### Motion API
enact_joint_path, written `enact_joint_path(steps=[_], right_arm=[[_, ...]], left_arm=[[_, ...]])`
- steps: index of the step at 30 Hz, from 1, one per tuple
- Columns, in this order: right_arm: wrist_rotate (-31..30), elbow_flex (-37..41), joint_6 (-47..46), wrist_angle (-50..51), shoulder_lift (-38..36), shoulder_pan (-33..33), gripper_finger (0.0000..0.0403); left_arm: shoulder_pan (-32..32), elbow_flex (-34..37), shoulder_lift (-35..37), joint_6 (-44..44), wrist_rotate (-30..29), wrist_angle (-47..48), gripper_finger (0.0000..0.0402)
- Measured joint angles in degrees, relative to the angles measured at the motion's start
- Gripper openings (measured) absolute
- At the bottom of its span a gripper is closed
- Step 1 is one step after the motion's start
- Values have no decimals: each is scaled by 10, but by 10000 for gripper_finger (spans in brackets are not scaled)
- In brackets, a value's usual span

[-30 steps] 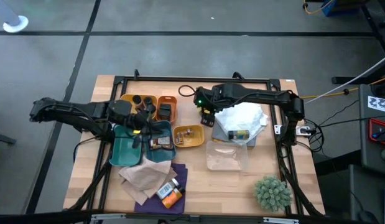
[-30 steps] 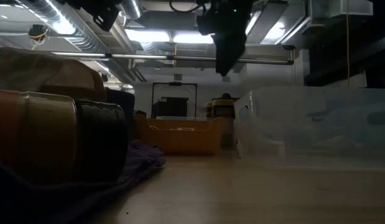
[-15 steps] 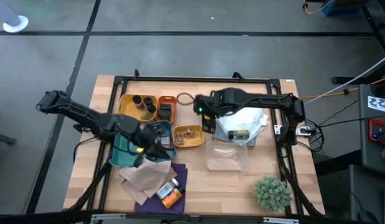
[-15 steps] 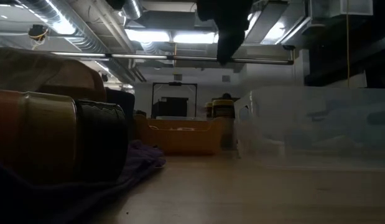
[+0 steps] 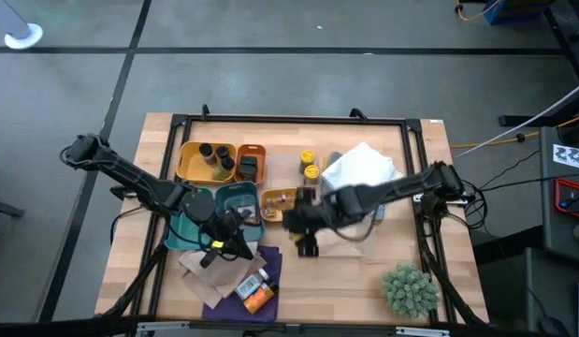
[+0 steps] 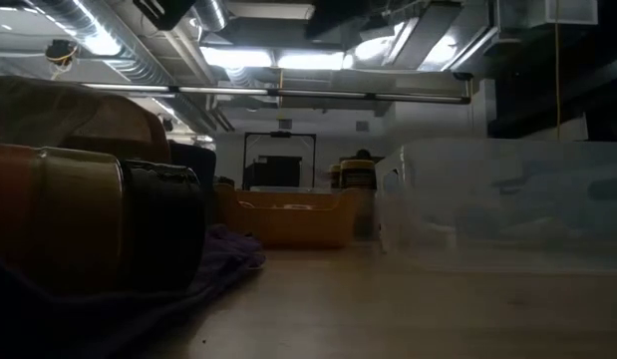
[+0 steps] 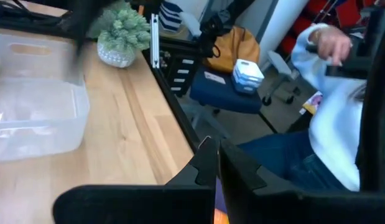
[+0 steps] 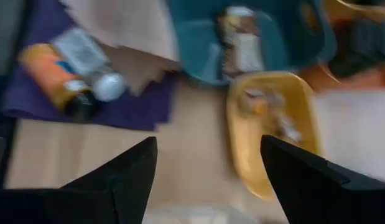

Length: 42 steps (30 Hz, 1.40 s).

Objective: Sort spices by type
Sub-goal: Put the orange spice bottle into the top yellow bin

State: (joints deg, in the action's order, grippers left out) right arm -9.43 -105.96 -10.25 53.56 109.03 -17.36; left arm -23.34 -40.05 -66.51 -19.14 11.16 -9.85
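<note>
Trays (image 5: pixel 207 159) are kept grouped for sorting — right tool (image 5: pixel 308 245) is held open and empty over the surface (image 5: pixel 364 281); left tool (image 5: pixel 235 241) is shut, nothing gripped.

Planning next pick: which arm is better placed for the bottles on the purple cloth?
Right, probably. Left gripper hangs above the brown cloth, short of the bottles, and shut. Right gripper, open, is just beyond the purple cloth's edge.

Left end effector (image 5: pixel 240 245) closed; right end effector (image 5: pixel 306 247) spread wide.
</note>
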Motion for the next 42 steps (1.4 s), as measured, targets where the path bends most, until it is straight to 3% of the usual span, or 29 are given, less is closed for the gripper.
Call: enact_joint_path(steps=[11,17,42], right_arm=[[1,31,7,-170,90,-87,287],[35,31,49,-256,154,-105,287],[61,31,63,-305,244,-104,287]], left_arm=[[-1,0,1,-3,-7,30,4],[0,0,1,0,-16,36,3],[0,0,1,0,-24,48,4]])
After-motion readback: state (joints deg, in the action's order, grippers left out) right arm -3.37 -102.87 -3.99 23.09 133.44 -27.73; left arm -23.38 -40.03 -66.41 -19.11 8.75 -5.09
